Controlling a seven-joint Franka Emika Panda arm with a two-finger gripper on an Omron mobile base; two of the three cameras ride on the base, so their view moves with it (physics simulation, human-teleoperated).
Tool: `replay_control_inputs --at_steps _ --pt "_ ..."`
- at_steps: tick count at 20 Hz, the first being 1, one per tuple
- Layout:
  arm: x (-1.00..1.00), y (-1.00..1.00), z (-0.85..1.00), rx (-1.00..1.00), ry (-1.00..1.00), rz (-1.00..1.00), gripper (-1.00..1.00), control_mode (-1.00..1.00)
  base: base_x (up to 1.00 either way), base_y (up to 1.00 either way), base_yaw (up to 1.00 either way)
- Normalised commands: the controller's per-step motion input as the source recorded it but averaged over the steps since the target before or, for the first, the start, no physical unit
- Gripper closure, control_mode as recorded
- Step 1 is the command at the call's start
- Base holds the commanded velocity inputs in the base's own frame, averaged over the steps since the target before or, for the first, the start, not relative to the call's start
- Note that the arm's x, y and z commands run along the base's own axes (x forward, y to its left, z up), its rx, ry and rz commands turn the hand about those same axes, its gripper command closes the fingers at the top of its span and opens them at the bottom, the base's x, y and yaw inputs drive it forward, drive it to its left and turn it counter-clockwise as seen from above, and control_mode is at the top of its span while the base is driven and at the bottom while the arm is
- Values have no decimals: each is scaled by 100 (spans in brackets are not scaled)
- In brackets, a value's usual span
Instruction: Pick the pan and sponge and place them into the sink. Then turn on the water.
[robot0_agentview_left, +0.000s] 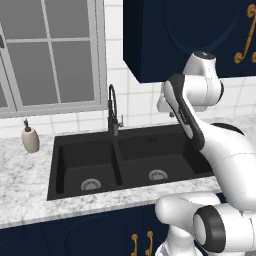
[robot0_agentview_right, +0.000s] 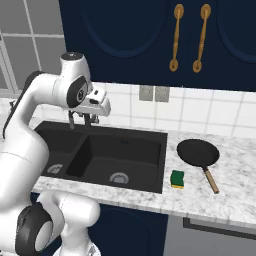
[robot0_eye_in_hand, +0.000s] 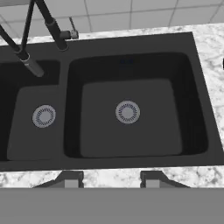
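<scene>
Our gripper (robot0_agentview_right: 81, 121) hangs above the front edge of the sink (robot0_agentview_left: 55, 165), away from the faucet (robot0_agentview_left: 113, 107), fingers pointing down. In the hand view the two fingertips (robot0_eye_in_hand: 70, 179) stand apart w/ nothing between them, so we read it as partly open and holding nothing.

Progress, as we judge it: nothing done yet. Both basins are bare, just a round silver drain (robot0_eye_in_hand: 127, 112) in each. The pan (robot0_agentview_right: 198, 153) sits on the counter (robot0_agentview_right: 235, 200) right of the sink, handle pointing toward the front edge. The sponge (robot0_agentview_right: 177, 179) lies just beside the sink's right rim, near the pan but apart from it. No water stream at the faucet. So all 3 steps are left: pan in, sponge in, water on.

Materials and shapes: sink is matte black, rectangular, double basin w/ a divider. Pan is round, shallow, black, w/ a thin straight brown handle that looks like wood. Sponge is a small block, green top over yellow. Counter is grey-white marble pattern. Faucet is black, tall, high-arc. A beige soap dispenser (robot0_agentview_left: 30, 139) stands left of the sink; cabinets are dark navy w/ gold handles.
</scene>
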Motion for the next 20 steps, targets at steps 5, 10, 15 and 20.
replay_control_inputs --at_steps 5,10,15,20 --pt "-12 -48 -2 2 -6 3 -100 -100 0 0 0" --pt "-35 -100 -29 4 -7 3 -100 -100 0 0 0" --pt "-26 -100 -59 0 1 1 -100 -100 0 0 0" --pt "0 -66 -26 -10 -6 3 -100 -100 0 0 0"
